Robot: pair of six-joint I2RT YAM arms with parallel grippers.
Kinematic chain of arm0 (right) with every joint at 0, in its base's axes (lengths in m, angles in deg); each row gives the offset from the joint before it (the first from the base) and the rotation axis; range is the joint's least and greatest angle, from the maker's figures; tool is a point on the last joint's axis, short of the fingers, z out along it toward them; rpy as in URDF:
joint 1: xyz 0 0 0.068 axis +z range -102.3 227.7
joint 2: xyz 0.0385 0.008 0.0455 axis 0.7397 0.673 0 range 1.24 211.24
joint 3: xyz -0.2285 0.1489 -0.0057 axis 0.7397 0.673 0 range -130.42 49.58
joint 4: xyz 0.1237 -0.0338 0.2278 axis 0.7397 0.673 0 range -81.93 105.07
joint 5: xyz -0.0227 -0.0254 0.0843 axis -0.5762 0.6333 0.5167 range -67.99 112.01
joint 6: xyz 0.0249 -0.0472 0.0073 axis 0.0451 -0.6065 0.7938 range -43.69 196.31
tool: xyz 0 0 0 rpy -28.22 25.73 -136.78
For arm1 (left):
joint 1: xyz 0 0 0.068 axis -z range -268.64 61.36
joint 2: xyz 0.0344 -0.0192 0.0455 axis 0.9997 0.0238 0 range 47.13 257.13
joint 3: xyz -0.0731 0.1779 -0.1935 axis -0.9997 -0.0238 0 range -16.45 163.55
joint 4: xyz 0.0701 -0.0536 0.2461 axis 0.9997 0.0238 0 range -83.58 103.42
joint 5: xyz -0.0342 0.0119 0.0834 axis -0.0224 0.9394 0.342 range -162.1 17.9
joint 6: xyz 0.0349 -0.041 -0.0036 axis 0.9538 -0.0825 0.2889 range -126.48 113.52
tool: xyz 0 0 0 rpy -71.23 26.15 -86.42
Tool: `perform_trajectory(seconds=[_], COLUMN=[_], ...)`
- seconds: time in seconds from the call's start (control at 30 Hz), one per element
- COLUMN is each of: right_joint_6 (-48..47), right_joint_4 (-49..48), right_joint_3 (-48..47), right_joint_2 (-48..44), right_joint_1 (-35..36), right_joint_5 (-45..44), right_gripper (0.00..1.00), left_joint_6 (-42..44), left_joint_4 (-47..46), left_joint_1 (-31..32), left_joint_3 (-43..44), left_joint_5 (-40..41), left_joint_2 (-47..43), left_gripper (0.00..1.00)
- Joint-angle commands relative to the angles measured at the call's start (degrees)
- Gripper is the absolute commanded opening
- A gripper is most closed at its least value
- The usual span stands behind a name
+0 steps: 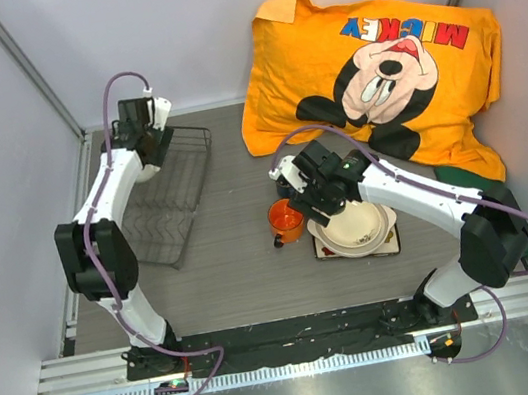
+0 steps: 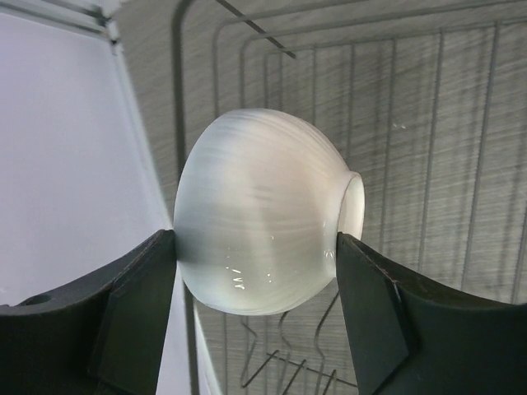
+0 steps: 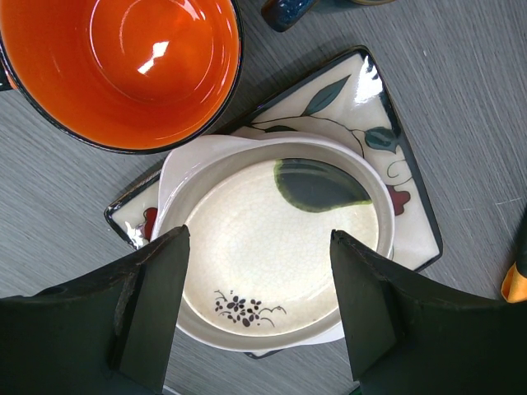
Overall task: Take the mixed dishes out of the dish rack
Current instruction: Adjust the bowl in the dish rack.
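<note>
Small white bowl (image 2: 255,206): on its side over the far-left corner of the dish rack (image 1: 180,181), axis level, foot ring facing the right finger. Left gripper (image 2: 255,247): clamped on it. Right gripper (image 3: 259,247): jaws apart, empty, above the large cream bowl (image 3: 247,214), which sits on the square plate (image 3: 362,107) well right of the rack.

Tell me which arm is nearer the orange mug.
Right. The right gripper hangs above the cream bowl beside the mug; the left gripper is far off, clasping a white bowl at the rack.
</note>
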Motion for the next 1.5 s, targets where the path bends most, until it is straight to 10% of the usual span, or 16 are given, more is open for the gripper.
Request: perform_trajectory(seconds=[0.0,0.93,1.47], right_joint_6=[-0.04,1.02,1.19], right_joint_4=[-1.75,-2.28,-2.81], right_joint_3=[0.12,-0.76,0.64], right_joint_2=[-0.05,-1.27,-0.84], right_joint_1=[-0.26,-5.27,-5.53], right_joint_5=[-0.50,1.78,2.75], right_gripper=[0.73,0.73,0.73], left_joint_6=[3.97,29.38,30.61], left_joint_4=[-8.74,-47.49,-51.99], left_joint_1=[2.24,10.77,11.12], left_joint_3=[-1.22,-20.03,-22.05], left_joint_5=[7.35,29.07,30.12], left_joint_2=[-5.46,-0.28,4.91], left_gripper=[0.00,0.00,0.05])
